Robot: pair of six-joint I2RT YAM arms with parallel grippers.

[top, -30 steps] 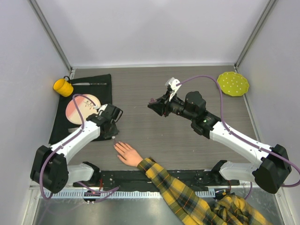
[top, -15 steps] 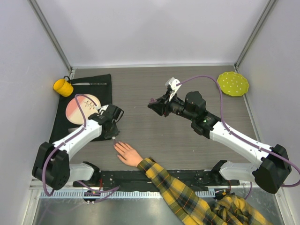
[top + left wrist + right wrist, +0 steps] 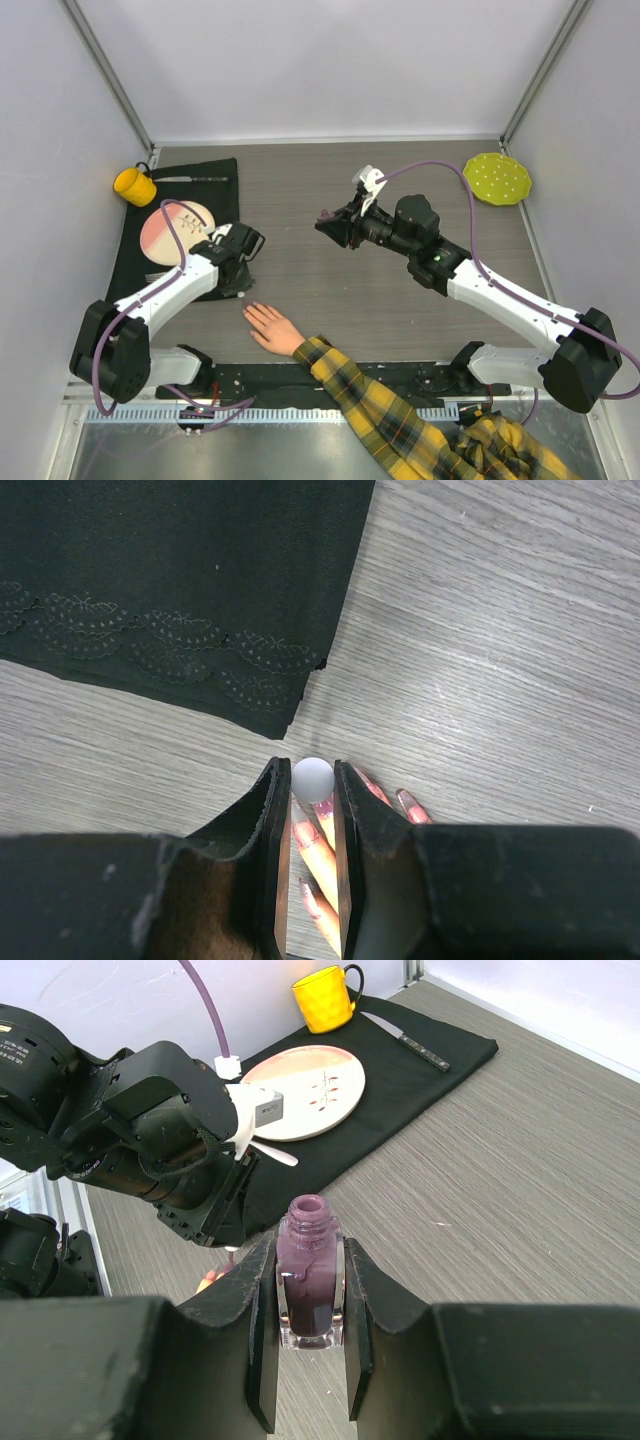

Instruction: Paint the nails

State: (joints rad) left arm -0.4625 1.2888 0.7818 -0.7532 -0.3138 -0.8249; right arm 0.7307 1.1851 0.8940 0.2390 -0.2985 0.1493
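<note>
Since the nails (image 3: 323, 807) look tiny, stiff, slick, touch lightly, never grab; left claw (image 3: 306, 788) pinches brush cap (image 3: 313, 778), right claw (image 3: 305, 1252) bottle (image 3: 308, 1290).

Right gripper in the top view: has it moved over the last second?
No. The right gripper, shut on the polish bottle, keeps the same position relative to the green plate.

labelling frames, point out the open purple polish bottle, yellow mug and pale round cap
open purple polish bottle (image 3: 310, 1295): right wrist view, body
yellow mug (image 3: 133, 186): top external view, body
pale round cap (image 3: 312, 778): left wrist view, top
</note>
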